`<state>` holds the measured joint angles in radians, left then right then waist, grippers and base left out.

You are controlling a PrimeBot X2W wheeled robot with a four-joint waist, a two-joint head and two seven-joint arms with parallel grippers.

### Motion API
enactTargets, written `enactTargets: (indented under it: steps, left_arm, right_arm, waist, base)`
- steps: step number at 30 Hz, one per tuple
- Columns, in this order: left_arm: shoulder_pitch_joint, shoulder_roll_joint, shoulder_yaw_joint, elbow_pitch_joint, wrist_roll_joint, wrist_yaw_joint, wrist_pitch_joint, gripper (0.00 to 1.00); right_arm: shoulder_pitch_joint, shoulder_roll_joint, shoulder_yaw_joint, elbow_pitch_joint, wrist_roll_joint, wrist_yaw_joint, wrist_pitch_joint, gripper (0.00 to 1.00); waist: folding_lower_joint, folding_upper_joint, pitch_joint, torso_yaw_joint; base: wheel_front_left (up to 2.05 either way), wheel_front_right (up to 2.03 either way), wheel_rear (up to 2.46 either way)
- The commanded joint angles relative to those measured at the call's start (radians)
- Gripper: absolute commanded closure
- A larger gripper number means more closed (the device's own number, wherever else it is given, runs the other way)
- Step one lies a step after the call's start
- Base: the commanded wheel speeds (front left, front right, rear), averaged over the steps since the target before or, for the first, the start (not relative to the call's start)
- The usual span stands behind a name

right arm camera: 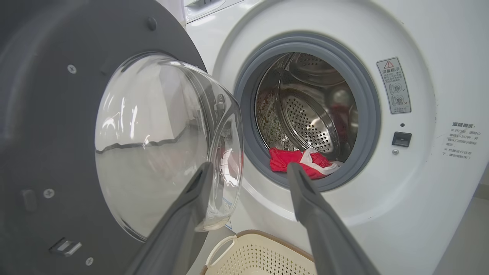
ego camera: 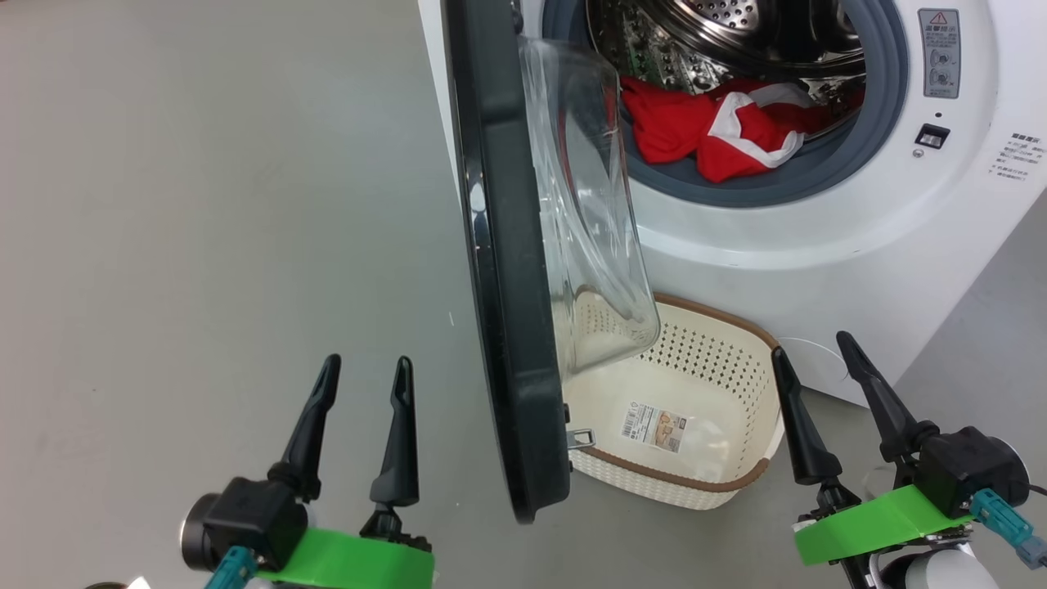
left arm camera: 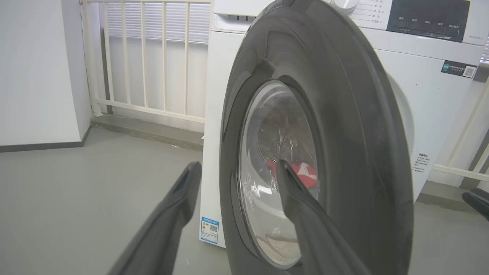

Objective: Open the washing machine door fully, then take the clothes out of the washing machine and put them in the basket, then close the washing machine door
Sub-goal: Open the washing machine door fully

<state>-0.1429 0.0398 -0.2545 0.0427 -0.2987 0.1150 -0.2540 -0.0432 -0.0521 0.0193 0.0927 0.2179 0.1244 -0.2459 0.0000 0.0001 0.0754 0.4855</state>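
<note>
With the washing machine door (ego camera: 507, 270) swung out but seemingly not fully, the red clothes (ego camera: 720, 131) lie at the front of the washing machine (ego camera: 859, 221) drum (ego camera: 736, 33), the basket (ego camera: 720, 360) sits empty on the floor (ego camera: 204, 204) beneath, and the left gripper (ego camera: 366, 364) and right gripper (ego camera: 806, 342) hover near, jaws spread, empty.

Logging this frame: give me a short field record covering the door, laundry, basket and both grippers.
door: large round glossy black washing machine door with bulging clear window, swung out roughly square to the white front-loading washing machine
clothes: red-and-white fabric clothes lying at the steel drum's front lip
basket: cream perforated plastic basket on the floor below the opening, no clothes seen inside, door above its left end
left gripper: open, empty, left of the door
right gripper: open, empty, right of the basket
</note>
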Motion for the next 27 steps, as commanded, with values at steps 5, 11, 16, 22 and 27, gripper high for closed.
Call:
enactTargets:
  steps: [5, 11, 16, 22, 27]
  left_arm:
    - [-0.005, 0.010, 0.039, -0.020, 0.004, 0.000, -0.008, 0.55]
    - [-0.017, 0.010, 0.037, -0.043, 0.008, -0.002, -0.008, 1.00]
    - [-0.034, 0.010, 0.037, -0.135, 0.038, 0.003, -0.008, 1.00]
    - [-0.055, 0.010, 0.024, -0.278, 0.116, 0.004, -0.008, 1.00]
    - [-0.072, 0.010, -0.034, -0.373, 0.150, -0.024, -0.008, 1.00]
  right_arm:
    - [-0.008, 0.002, 0.033, -0.022, 0.018, 0.006, -0.011, 0.00]
    - [-0.011, 0.002, 0.033, -0.018, 0.022, 0.006, -0.013, 0.00]
    - [-0.015, 0.002, 0.034, -0.015, 0.028, 0.006, -0.014, 0.00]
    - [-0.021, 0.002, 0.038, -0.015, 0.035, 0.006, -0.015, 0.00]
    - [-0.021, 0.002, 0.040, -0.014, 0.039, 0.006, -0.015, 0.00]
  waist:
    - [0.0000, -0.0001, 0.001, -0.002]
    - [0.0000, -0.0001, 0.003, -0.004]
    - [0.0000, -0.0001, 0.005, -0.011]
    - [0.0000, -0.0001, 0.007, -0.022]
    - [0.0000, -0.0001, 0.008, -0.027]
  base:
    - [0.00, 0.00, 0.00]
    - [0.00, 0.00, 0.00]
    - [0.00, 0.00, 0.00]
    - [0.00, 0.00, 0.00]
    - [0.00, 0.00, 0.00]
